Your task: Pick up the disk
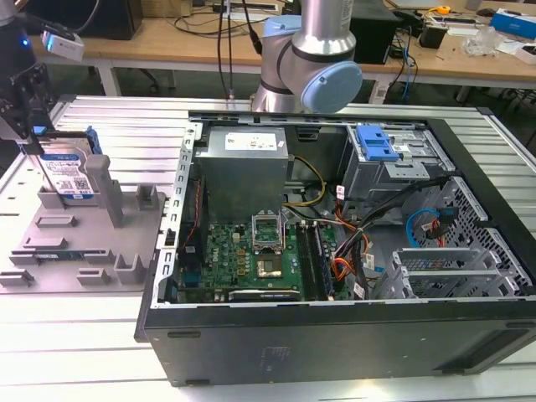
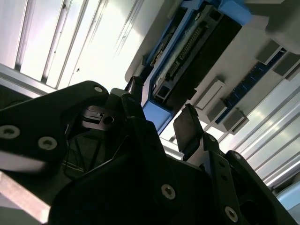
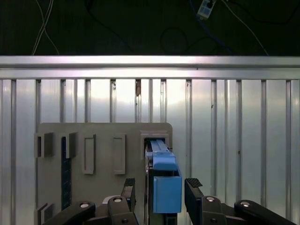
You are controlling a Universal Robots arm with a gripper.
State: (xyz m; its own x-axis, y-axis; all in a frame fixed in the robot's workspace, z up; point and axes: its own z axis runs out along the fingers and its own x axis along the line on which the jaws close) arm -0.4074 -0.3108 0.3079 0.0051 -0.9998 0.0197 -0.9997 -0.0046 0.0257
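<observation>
Straddling the flat rectangular silver disk (image 1: pixel 69 177) (image 3: pixel 164 164) (image 2: pixel 187 51), the black gripper (image 1: pixel 33 138) (image 3: pixel 161 185) (image 2: pixel 161 105) hangs spread. Its fingers (image 3: pixel 194 192) flank the blue side rail, with a gap on each side in the first wrist view. The disk stands on edge in the grey plastic fixture (image 1: pixel 67 251) (image 3: pixel 103 136) at the exterior view's left, beside the open black computer case (image 1: pixel 335 335).

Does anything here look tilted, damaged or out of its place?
Nothing stands out. The disk stands upright in its slot of the grey fixture. In the first wrist view the gripper holds its fingers open, one on each side of the disk.
</observation>
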